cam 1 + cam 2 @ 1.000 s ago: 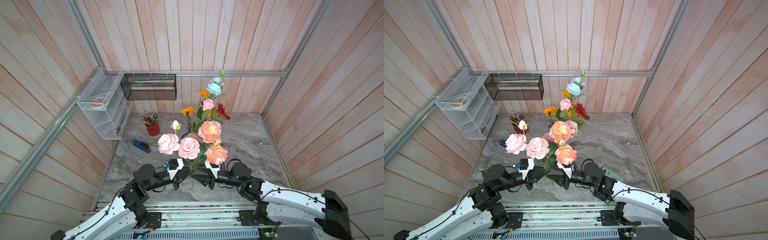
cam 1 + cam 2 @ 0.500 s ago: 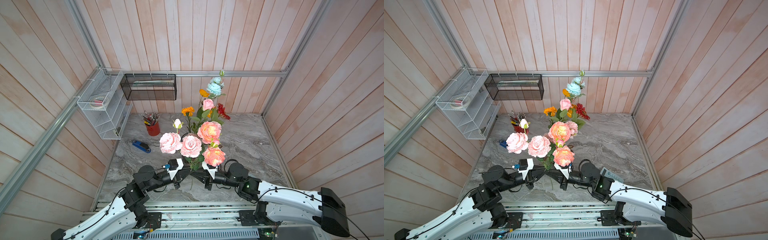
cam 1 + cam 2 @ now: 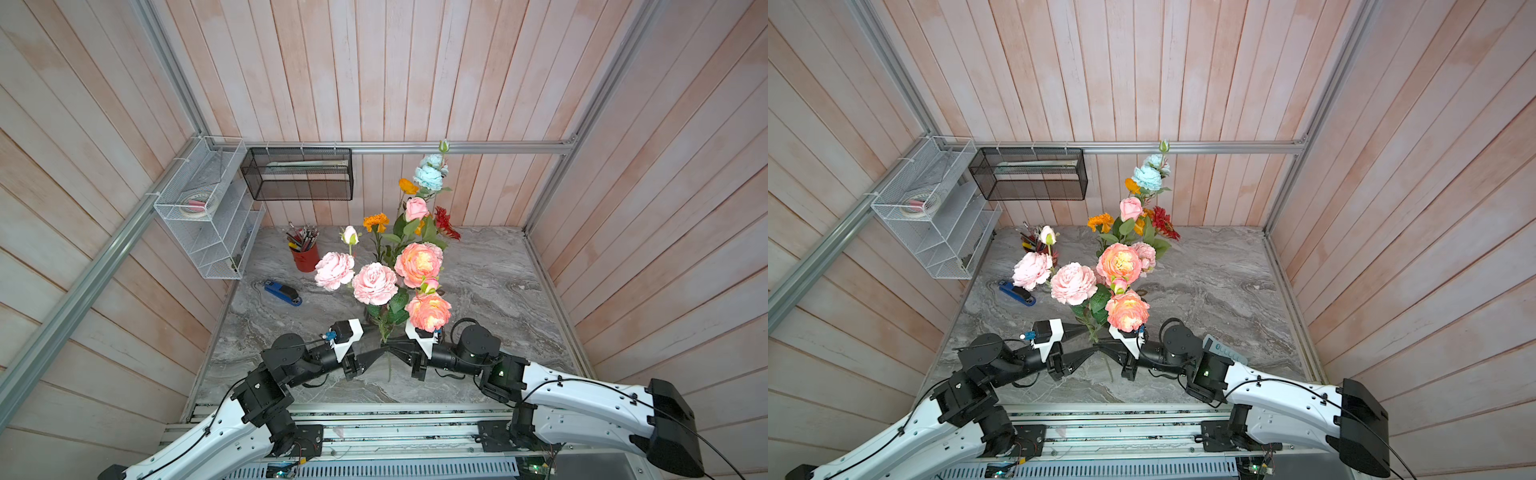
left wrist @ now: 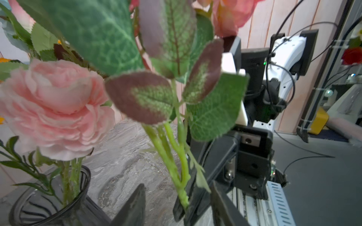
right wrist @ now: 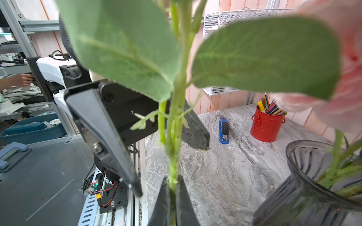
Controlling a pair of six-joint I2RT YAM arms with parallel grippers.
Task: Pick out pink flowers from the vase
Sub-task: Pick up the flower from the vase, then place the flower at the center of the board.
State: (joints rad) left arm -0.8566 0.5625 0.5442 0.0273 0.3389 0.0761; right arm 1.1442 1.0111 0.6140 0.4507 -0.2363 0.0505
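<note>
- The right gripper (image 5: 172, 181) is clamped on the green stems (image 5: 174, 154) of a bunch of pink flowers (image 3: 374, 283). It holds them low down, and the cut end pokes out beneath the jaws in both top views.
- The left gripper (image 4: 177, 187) has its jaws spread. One finger (image 5: 109, 137) stands on each side of the same stems, and neither presses on them.
- The two grippers meet tip to tip at the near middle of the marble table (image 3: 490, 291), the left arm reaching in from the left and the right arm from the right.
- The held stems are clear of the vase (image 5: 305, 176), which stands just beside them on the far side. In the top views it is mostly hidden under blooms and leaves.
- The pale pink blooms lean left over the table. A coral-pink bloom (image 3: 428, 312) sits right above the right gripper's wrist.
- Another pink bloom (image 4: 52, 107) has its stems down inside the vase rim (image 4: 84, 176).
- Orange marigolds (image 3: 375, 220), a light blue bloom (image 3: 430, 176) and a red bloom (image 3: 446, 222) rise at the far side of the bouquet.
- A red pencil cup (image 3: 305, 259) and a blue stapler (image 3: 282, 293) lie to the left, well apart from the grippers.
</note>
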